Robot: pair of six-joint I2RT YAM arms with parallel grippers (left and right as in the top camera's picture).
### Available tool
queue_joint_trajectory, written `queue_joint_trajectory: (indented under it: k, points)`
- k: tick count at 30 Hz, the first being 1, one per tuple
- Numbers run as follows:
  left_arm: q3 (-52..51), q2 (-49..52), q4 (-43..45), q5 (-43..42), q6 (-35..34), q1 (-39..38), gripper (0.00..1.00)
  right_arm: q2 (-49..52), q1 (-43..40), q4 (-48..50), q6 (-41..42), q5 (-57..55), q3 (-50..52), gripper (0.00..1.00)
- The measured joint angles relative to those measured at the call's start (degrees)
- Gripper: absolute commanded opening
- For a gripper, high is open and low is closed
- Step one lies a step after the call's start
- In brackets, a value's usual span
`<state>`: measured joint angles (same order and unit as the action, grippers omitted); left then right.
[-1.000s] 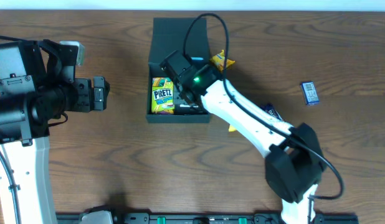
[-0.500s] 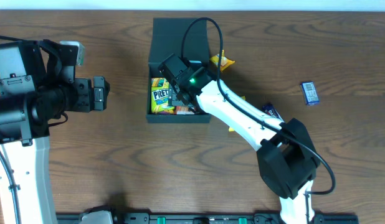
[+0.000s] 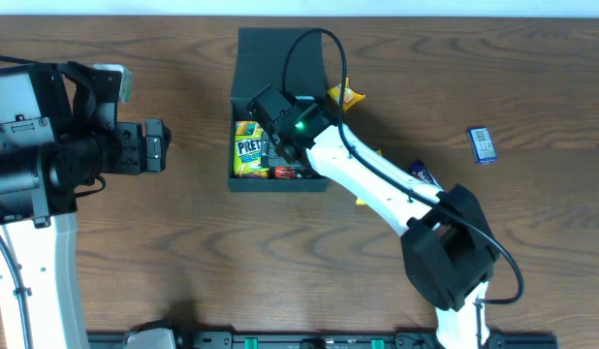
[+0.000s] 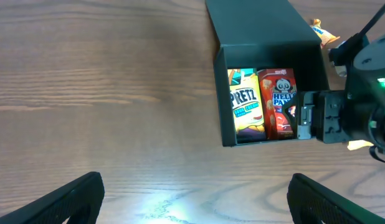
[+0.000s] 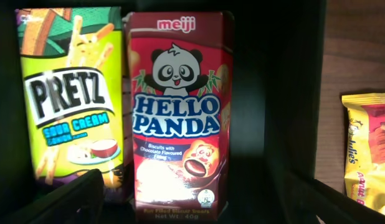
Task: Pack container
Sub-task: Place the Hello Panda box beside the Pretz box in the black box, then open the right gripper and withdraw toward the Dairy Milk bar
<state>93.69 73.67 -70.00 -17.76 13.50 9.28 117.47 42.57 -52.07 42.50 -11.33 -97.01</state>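
Matte dark cardboard: the container [image 3: 270, 63] should be light, stiff-walled and grippy (its flap will flex), so I'd take a side wall or the flap's free edge. It lies on the table [image 3: 164, 262] toward the far edge, long axis running away from me, mouth up, flap open at the far end. My right gripper [image 5: 195, 199] hangs wide over its mouth, empty; my left gripper [image 4: 195, 199], wide too, sits well apart.

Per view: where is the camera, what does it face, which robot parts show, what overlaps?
Overhead: above brown wooden table, looking down; left arm, right arm, dark teal-black cardboard container.
Left wrist: left of container, facing it; left claw open.
Right wrist: above container, looking in; right claw open.
Shared: green Pretz box beside red Hello Panda box.
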Motion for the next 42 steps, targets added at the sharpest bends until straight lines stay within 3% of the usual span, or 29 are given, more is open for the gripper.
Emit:
queue_joint_trajectory:
  k: [5, 11, 20, 34, 42]
  points:
    - [0.0, 0.0, 0.0, 0.0, 0.0, 0.0, 0.95, -5.09, -0.9, 0.04, -2.47, 0.17, -0.44, 0.99]
    - [0.0, 0.0, 0.0, 0.0, -0.02, 0.0, 0.95, -11.87, -4.5, -0.35, -8.5, -0.02, -1.49, 0.99]
    - [0.0, 0.0, 0.0, 0.0, -0.02, 0.0, 0.95, -12.74, -10.69, -5.86, -22.47, -0.09, -1.57, 0.99]
    - [0.0, 0.0, 0.0, 0.0, -0.02, 0.0, 0.95, -12.74, -25.92, -10.32, -43.19, 0.17, -1.14, 0.91]
    - [0.0, 0.0, 0.02, 0.0, -0.02, 0.0, 0.95, -12.74, -34.51, -9.79, -50.18, 3.19, 5.38, 0.88]
